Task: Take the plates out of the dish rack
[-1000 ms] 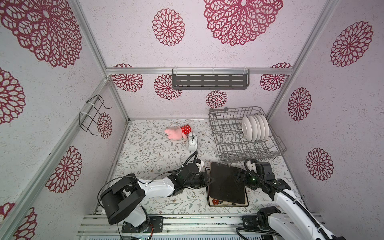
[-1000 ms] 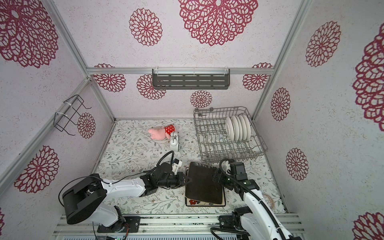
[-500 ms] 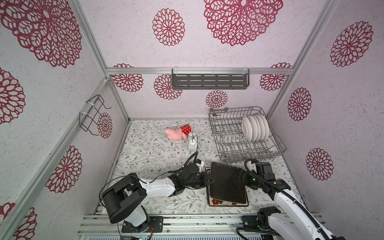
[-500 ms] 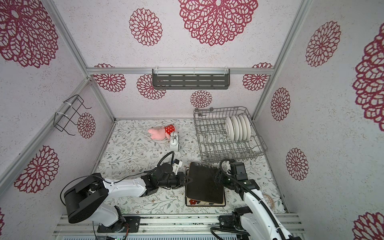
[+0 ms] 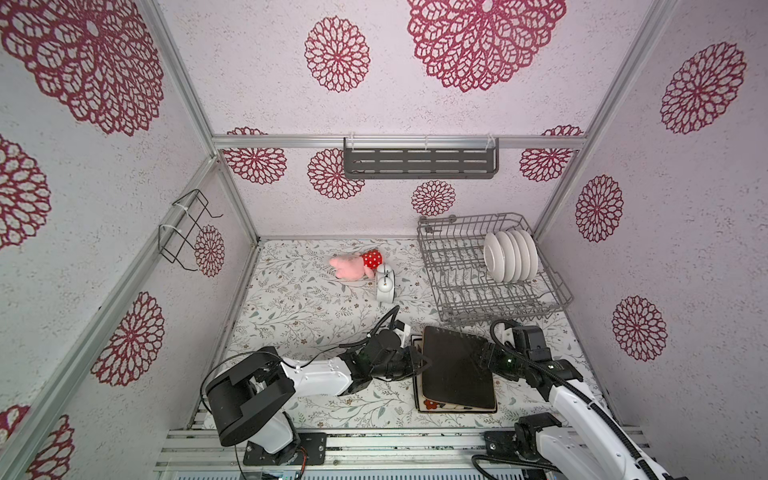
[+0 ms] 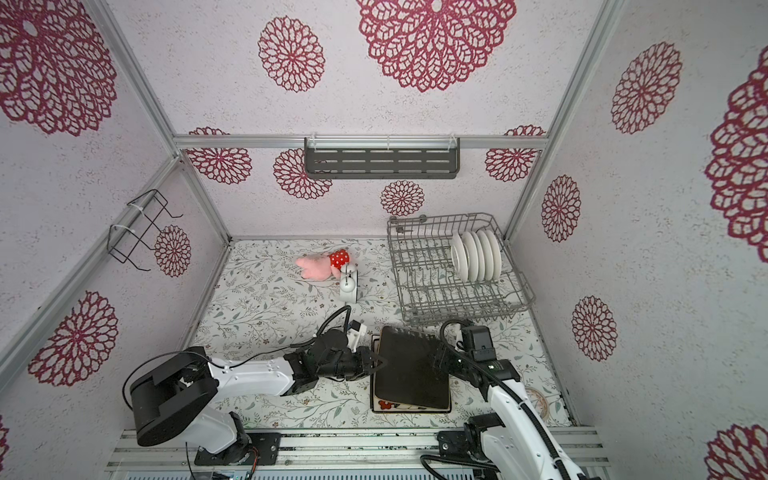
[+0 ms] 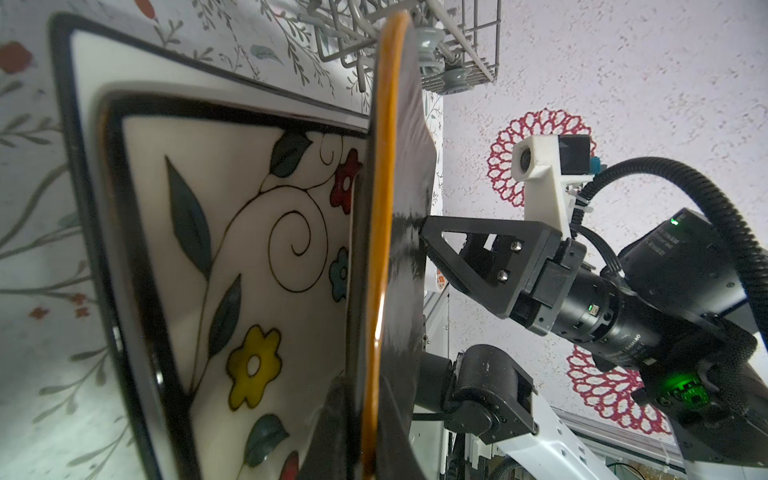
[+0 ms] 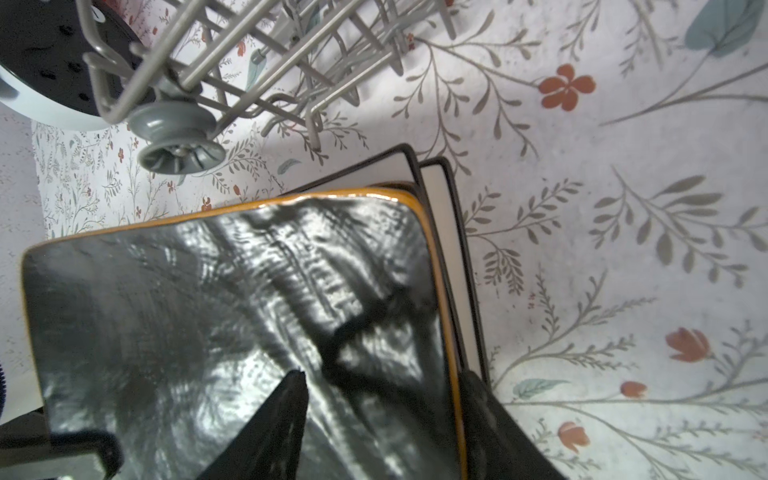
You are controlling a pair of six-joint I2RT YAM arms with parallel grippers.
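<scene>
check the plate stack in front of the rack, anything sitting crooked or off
Yes. The dark square plate on top is twisted against the flowered plate beneath and tilted, not yet flat. The left gripper pinches one edge; the right gripper straddles the opposite one.

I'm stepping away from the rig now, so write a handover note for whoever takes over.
Left gripper: shut on the left edge of the dark square plate.
Right gripper: open, jaws astride that plate's right edge.
The plate is tilted over the stack in front of the dish rack: flowered cream plate on black-rimmed rectangular plates.
Done: those unloaded.
Left: set the dark plate down, then clear the round white plates standing in the rack.
</scene>
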